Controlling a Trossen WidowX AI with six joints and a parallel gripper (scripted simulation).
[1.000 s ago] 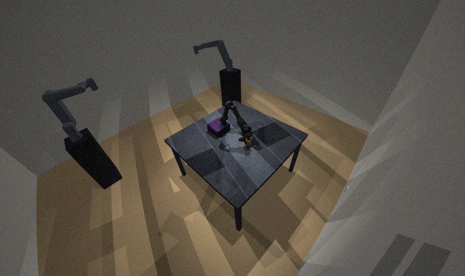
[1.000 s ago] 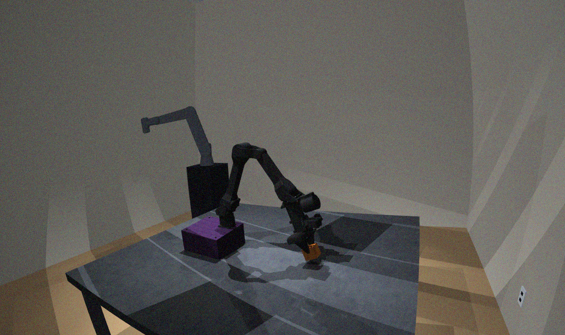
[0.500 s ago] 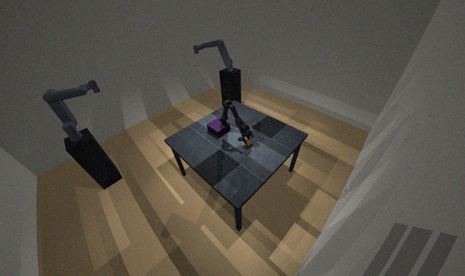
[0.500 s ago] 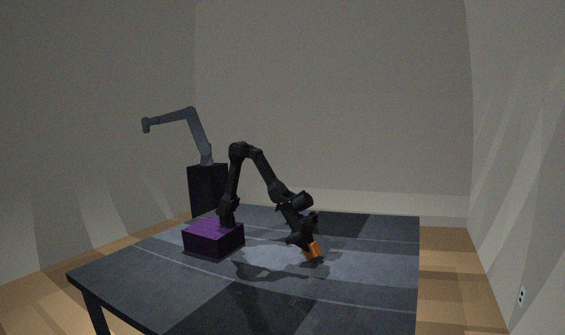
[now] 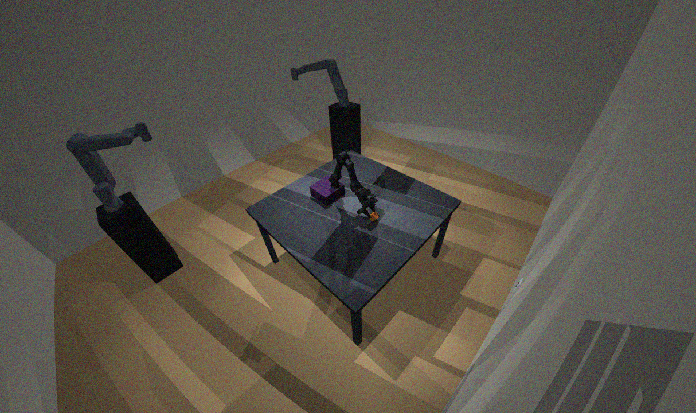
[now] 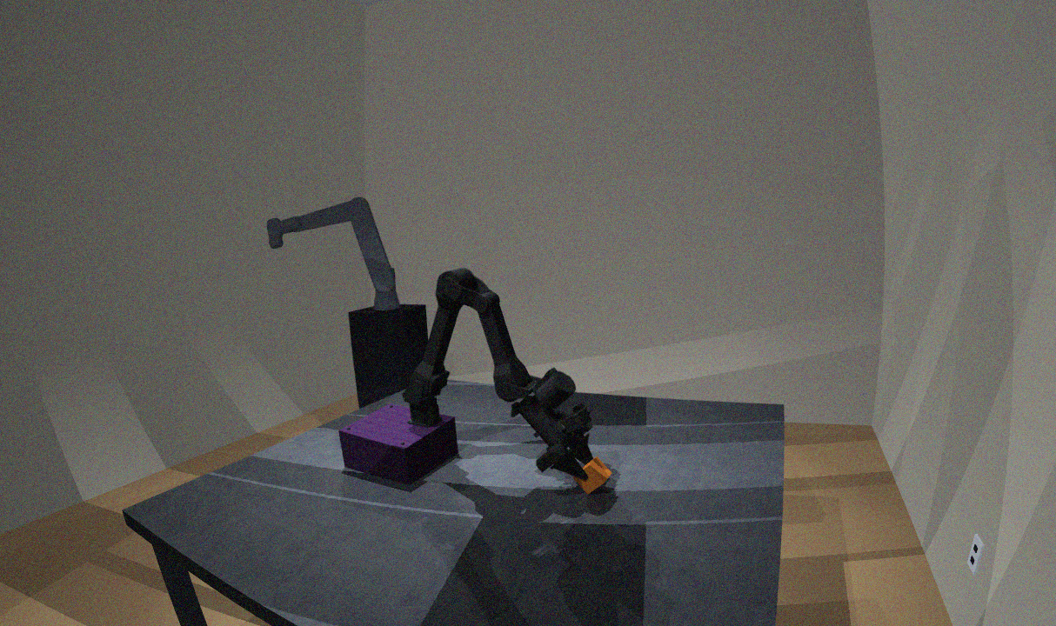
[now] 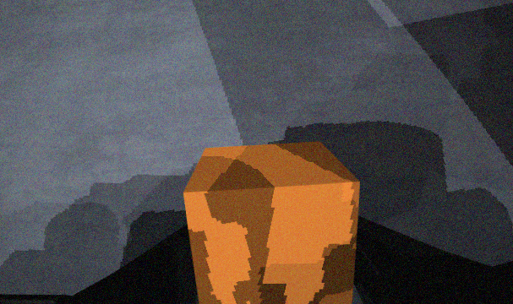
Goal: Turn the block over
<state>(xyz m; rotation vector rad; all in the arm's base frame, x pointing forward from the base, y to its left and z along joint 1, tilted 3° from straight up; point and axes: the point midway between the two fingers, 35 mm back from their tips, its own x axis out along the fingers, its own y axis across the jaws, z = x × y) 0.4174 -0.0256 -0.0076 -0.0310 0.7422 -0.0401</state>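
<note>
Top view. A dark table [image 5: 391,246] stands on a wooden floor. The black arm [image 5: 351,176] rises from a purple base [image 5: 325,190] near the table's far edge, bends sharply at the elbow and slopes down toward the middle of the table. At its end the gripper [image 5: 369,212] is closed on an orange block [image 5: 373,216]. Two grey arms on black pedestals stand on the floor, one to the left [image 5: 101,164] and one behind the table [image 5: 325,77].

Exterior view. The arm [image 6: 469,327] forms a narrow inverted V: the lower link climbs steeply from the purple base [image 6: 395,447], the upper link descends to a bulky wrist. The gripper [image 6: 578,467] points down and outward at a slant, away from the base. Its jaws grip the block [image 6: 595,475], which is tilted, one lower corner at or just above the table [image 6: 703,498]; contact cannot be told. A shadow lies directly beneath it.

Wrist view. The block [image 7: 273,224] fills the lower centre, patched with light and shade, showing two faces that meet at an edge. No mark can be made out on them. Dark gripper parts flank it at the bottom. The table [image 7: 91,84] lies behind, crossed by the arm's shadow.
</note>
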